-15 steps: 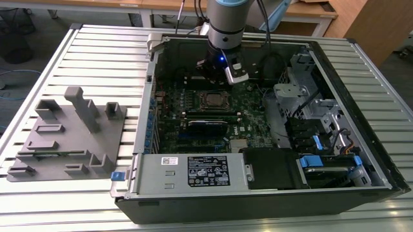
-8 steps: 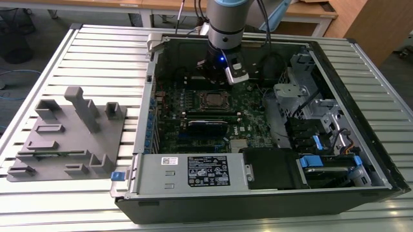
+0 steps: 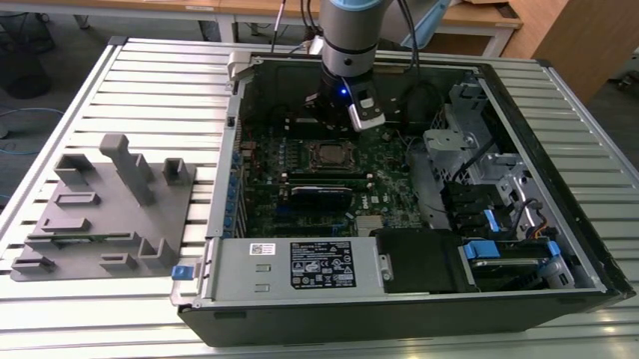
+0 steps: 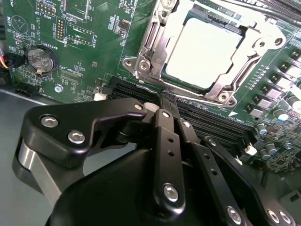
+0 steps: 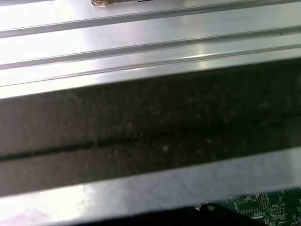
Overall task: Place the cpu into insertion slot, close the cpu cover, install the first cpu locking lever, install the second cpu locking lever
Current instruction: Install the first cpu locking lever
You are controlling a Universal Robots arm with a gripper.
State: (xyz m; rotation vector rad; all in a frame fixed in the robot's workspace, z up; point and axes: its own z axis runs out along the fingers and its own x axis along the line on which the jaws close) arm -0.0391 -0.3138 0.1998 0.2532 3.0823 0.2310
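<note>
In the second wrist view the cpu lies flat in the insertion slot, its pale metal top showing through the window of the cpu cover, which is down over it. A thin silvery locking lever runs along the socket's edge nearest the gripper. My gripper has its black fingers pressed together, their tips right at that lever rod. Whether they pinch it I cannot tell. In the exterior view the arm's wrist hangs over the back of the open case, just behind the insertion slot.
Long black memory slots lie between the gripper and the socket, and a coin battery sits on the green board. The power supply fills the case front, drive cages its right. A grey fixture stands on the slatted table. The case wall is close.
</note>
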